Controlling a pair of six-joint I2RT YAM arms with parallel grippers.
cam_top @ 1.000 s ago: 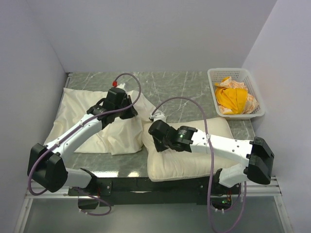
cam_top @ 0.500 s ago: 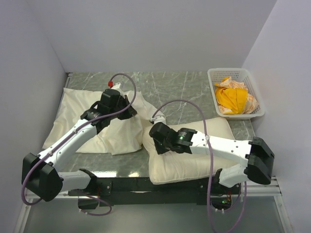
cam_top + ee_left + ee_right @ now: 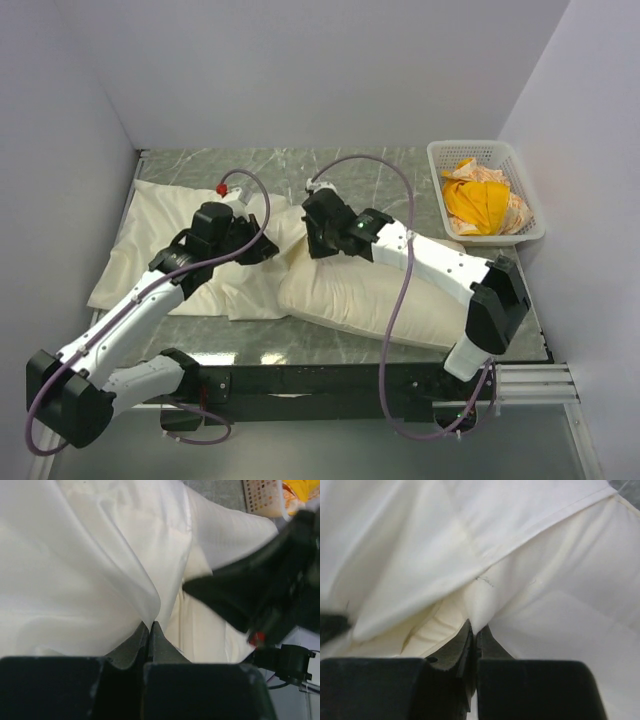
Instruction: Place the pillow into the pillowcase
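The left gripper's (image 3: pixel 150 626) jaws were pressed together on a fold of the pillowcase (image 3: pixel 75 570), thin, smooth cloth with a slight sheen that rose from the pinch in long, soft pleats. Just right of those jaws lay a plumper, matte cream surface, and beyond it the blurred black bulk of the other arm. The right gripper (image 3: pixel 474 628) was likewise clamped shut, nipping a small peak of cream fabric. This seemed to be the corner of the pillow (image 3: pixel 560 610), though the close view made it hard to separate from the cloth lapping over it. Above these jaws ran a flat stitched hem, and to the right spread the padded, faintly quilted face. From overhead, the left arm stretched diagonally from its near-left base, elbow low, wrist turned toward the right arm. The right arm reached from its near-right base across the pillow's length, wrist bent down at the far-left corner. The two grippers were near each other, with the pillowcase spread limp and wrinkled behind the left jaws and the thick pillow trailing behind the right ones on the dark marbled table (image 3: pixel 370 180). Well beyond the right arm stood a white lattice basket (image 3: pixel 437 165) holding a crumpled orange-yellow cloth (image 3: pixel 478 200).
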